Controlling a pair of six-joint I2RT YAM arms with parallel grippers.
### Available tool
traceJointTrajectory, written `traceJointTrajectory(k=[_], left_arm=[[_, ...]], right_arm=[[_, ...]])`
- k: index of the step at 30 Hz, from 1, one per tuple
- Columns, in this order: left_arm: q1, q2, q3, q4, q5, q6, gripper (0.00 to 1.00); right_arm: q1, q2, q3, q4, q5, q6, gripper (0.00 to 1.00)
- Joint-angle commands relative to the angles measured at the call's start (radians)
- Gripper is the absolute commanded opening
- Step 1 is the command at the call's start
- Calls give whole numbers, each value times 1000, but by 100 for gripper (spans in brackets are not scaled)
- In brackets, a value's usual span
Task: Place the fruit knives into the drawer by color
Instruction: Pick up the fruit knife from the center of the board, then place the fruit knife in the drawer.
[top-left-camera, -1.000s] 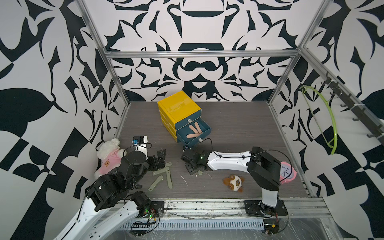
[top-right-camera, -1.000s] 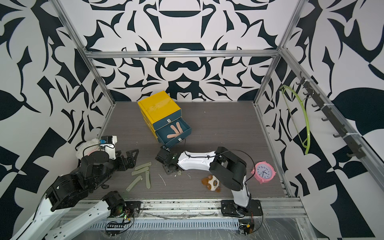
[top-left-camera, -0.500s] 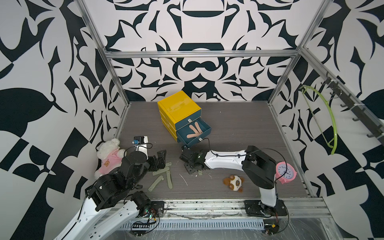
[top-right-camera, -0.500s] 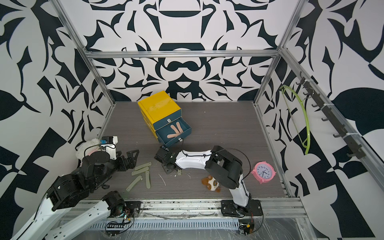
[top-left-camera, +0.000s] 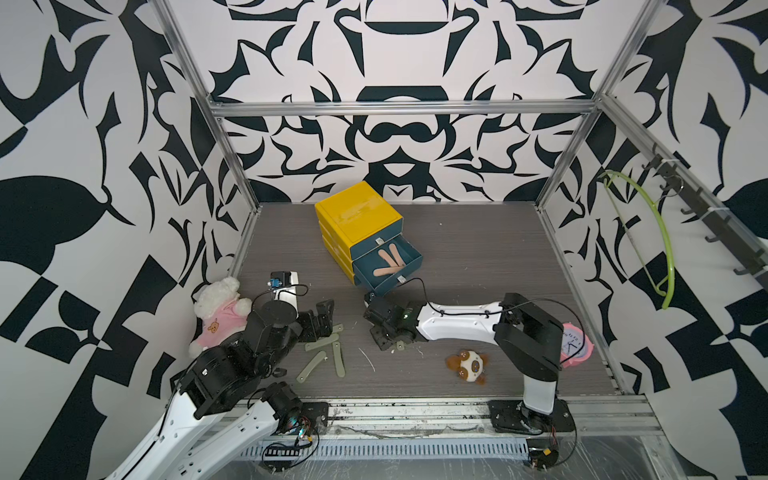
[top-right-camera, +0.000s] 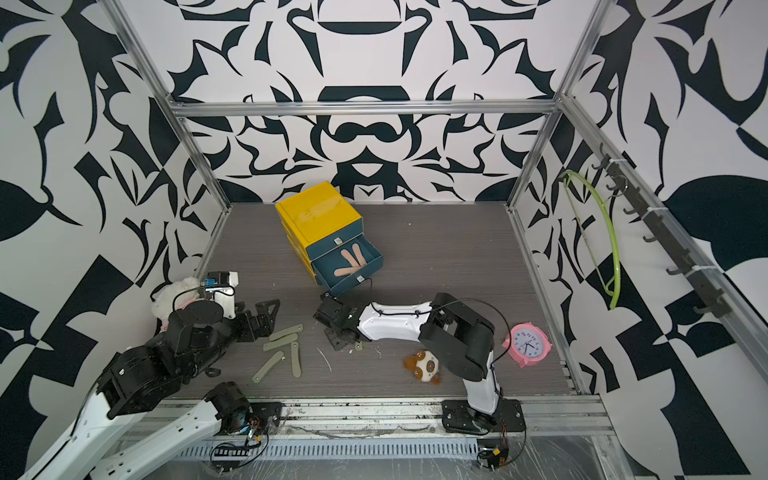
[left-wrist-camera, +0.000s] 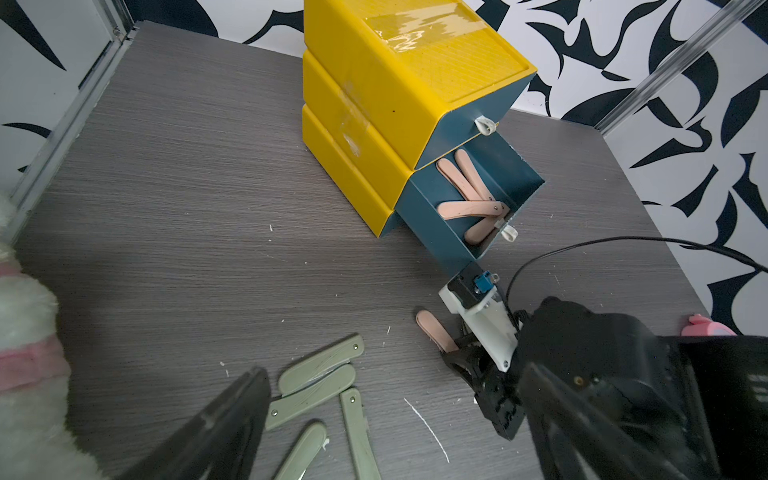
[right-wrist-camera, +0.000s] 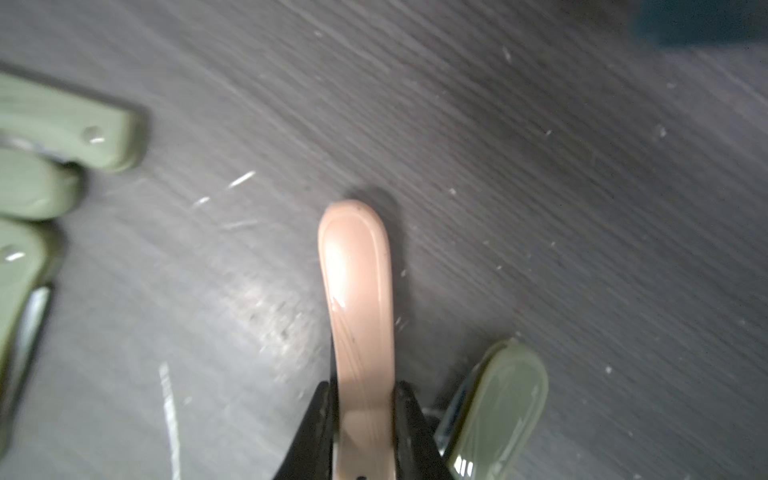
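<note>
The right gripper (right-wrist-camera: 361, 401) is pinching one pink knife (right-wrist-camera: 357, 291) near its end, with a black finger (right-wrist-camera: 322, 403) pressed on each long side. The knife is flat and low over the table (top-left-camera: 478, 249), so squeezing its thin edges is likely the only good way to hold it. It is too hard to tell if the knife is off the table. A green knife (right-wrist-camera: 498, 399) lies just beside it, but the fingers close on the pink one only.

The yellow cabinet (top-left-camera: 357, 214) stands farther back, and its middle drawer (left-wrist-camera: 424, 224) is pulled out. Other pink knives (top-left-camera: 390, 262) lie inside. That is likely why it is open. Pink goes with pink, so this knife probably belongs there too. The drawer is near the right gripper, so the trip should be short.

The left gripper (top-left-camera: 323, 318) is spread wide and holds nothing. It hangs high above the green knives (top-left-camera: 321, 345) on the table. They seem to be its job, once a drawer for green is open.
</note>
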Motion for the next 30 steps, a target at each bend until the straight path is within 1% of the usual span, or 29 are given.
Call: traceJointTrajectory(k=[1,4,7,10,12,15,17,19,21,23,25,27,29,30], left_arm=[[0,8,-7,8,5,-4,99],[1,10,-5,8,0,-6,99],[0,13,-1,15,0,-7,99],[1,28,5,23,0,-5,99],[1,40,8,31,0,-1,99],[1,66,19,52,-3,5,99],[1,95,38,57,-11,18,99],[2,133,67,90,-31,34,99],[18,194,112,116,-54,65,99],[71,269,168,138,-24,93,99],[152,341,225,177,52,115,99],[252,416,273,233,153,119,99],[329,492,318,278,225,114,99],[351,537,345,299,246,116,99]], right_arm=[[28,-129,-15,102,-35,-42,7],[40,-231,-50,144,-42,-39,7],[36,-332,-57,159,-10,-37,7],[-17,-398,-18,128,29,-14,7],[-81,-403,27,86,47,56,8],[-149,-370,87,52,45,165,8],[-167,-330,137,31,48,218,8],[-175,-293,180,17,104,257,8],[-195,-258,221,9,121,290,8],[-222,-222,256,-9,114,333,8],[-239,-195,276,-22,115,369,8],[-254,-171,285,-28,119,408,8],[-264,-149,288,-20,110,433,9],[-267,-136,294,-13,95,441,9]])
